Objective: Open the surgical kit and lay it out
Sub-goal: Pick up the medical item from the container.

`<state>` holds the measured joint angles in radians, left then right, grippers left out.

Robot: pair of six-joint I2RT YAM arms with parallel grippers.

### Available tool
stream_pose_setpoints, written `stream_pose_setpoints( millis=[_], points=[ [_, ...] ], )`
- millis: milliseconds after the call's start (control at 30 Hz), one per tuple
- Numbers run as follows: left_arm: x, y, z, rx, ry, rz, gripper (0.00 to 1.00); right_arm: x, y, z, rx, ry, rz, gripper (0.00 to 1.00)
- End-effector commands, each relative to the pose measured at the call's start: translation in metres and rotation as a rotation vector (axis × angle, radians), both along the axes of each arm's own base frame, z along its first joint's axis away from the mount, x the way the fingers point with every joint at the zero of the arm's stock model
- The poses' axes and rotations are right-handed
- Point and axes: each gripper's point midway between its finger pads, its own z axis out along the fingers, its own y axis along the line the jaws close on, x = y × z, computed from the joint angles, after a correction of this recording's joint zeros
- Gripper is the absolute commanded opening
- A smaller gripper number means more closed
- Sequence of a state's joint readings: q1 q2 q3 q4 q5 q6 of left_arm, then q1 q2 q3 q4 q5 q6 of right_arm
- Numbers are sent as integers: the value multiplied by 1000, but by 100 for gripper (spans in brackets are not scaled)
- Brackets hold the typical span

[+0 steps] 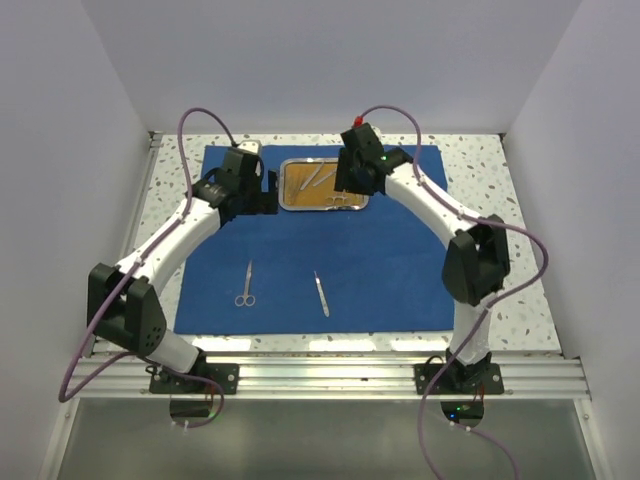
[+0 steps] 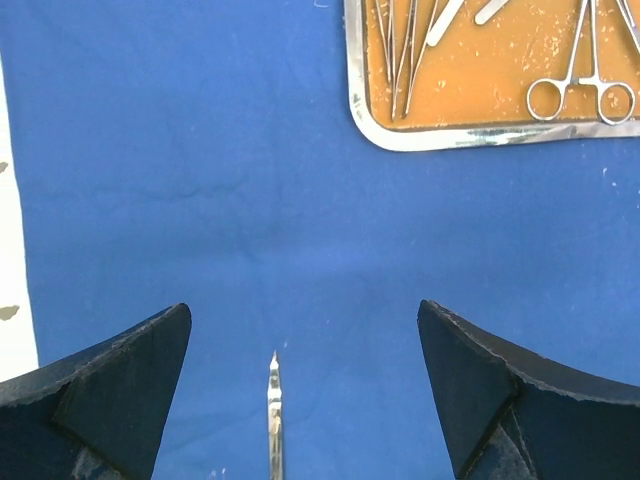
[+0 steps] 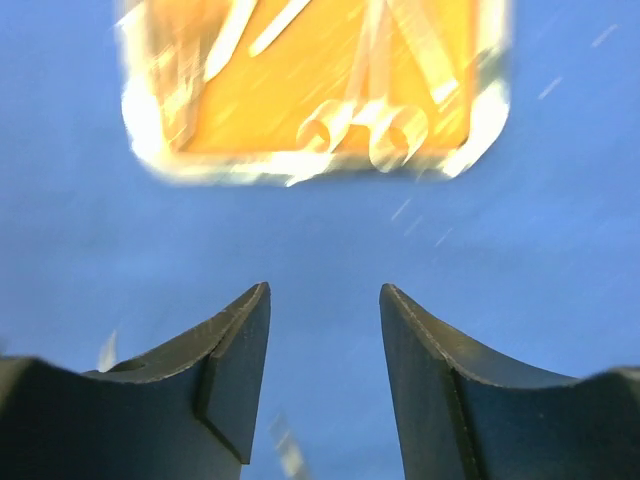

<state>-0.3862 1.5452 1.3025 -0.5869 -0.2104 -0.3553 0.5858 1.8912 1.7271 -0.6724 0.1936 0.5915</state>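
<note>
So, blue wrap [image 1: 380, 260]: one, spread flat over the speckled table [image 1: 480, 165].
Steel tray [image 1: 323, 186]: one, on the wrap's far middle, orange-brown inside.
Left gripper [image 2: 303, 310]: fingers spread wide with nothing between them, just left of the tray. The tray lies ahead and to the right, apart from both fingers.
Pointed silver tip [image 2: 273, 420]: one, on the wrap low between the left fingers, touching neither.
Right gripper [image 3: 325, 290]: fingers part-way apart and holding nothing, above the wrap at the tray's near edge, with the tray just ahead.
Scissors [image 1: 245, 285]: one pair, out on the wrap's near left, well away from both grippers.
Straight slim tool [image 1: 321, 294]: one, on the wrap right of the scissors.
Ring-handled forceps [image 2: 580, 90]: one, inside the tray.
Other slim tools in the tray: perhaps three or four, as the tray is cropped or blurred.
</note>
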Motion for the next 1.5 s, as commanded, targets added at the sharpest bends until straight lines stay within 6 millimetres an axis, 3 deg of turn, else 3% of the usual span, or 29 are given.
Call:
stream_pose_setpoints(
  millis=[0, 33, 67, 100, 133, 167, 200, 233, 300, 333, 400, 433, 667, 867, 933, 1133, 1200, 1267, 1333, 1467],
  points=[
    [-15, 12, 9, 4, -17, 21, 99, 23, -18, -35, -147, 60, 66, 51],
    [-18, 14, 9, 5, -14, 23, 99, 38, -16, -29, -146, 38, 67, 50],
    [-21, 16, 8, 7, -11, 29, 99, 46, -22, -46, -180, 68, 75, 49],
    [-25, 17, 8, 6, -10, 32, 99, 53, -22, -50, -189, 71, 76, 49],
    [-26, 18, 7, 3, -8, 37, 99, 68, -20, -39, -182, 35, 69, 49],
    [-28, 19, 7, 4, -3, 40, 99, 76, -24, -57, -206, 58, 72, 49],
    [-30, 19, 6, 4, 3, 42, 99, 82, -24, -58, -209, 55, 72, 49],
    [-31, 20, 4, 1, 9, 48, 99, 95, -22, -45, -200, 13, 67, 49],
    [-35, 21, 2, 7, 27, 54, 99, 108, -28, -66, -238, 32, 67, 49],
    [-36, 22, 3, 10, 29, 56, 99, 117, -28, -61, -231, 11, 60, 49],
    [-39, 25, 3, 19, 36, 65, 99, 128, -42, -79, -234, 36, 21, 49],
    [-40, 27, 3, 21, 36, 70, 100, 135, -44, -77, -223, 23, 13, 49],
    [-42, 30, -3, 50, 69, 75, 100, 154, -71, -109, -264, 46, -28, 49],
    [-30, 24, -9, 53, 94, 73, 100, 152, -68, -129, -233, 88, -11, 49],
    [-24, 20, -9, 52, 98, 69, 99, 152, -68, -125, -242, 80, -11, 48],
    [-18, 16, -15, 52, 106, 53, 100, 159, -84, -69, -283, -26, -73, 48],
    [-18, 16, -16, 54, 105, 49, 99, 164, -86, -43, -274, -87, -90, 48],
    [-20, 17, -17, 56, 99, 43, 100, 166, -80, -31, -257, -122, -87, 49],
    [-22, 18, -17, 60, 96, 38, 99, 167, -76, -22, -248, -142, -79, 49],
    [-25, 21, -19, 67, 90, 39, 99, 162, -65, -28, -243, -121, -45, 49]
  ],
)
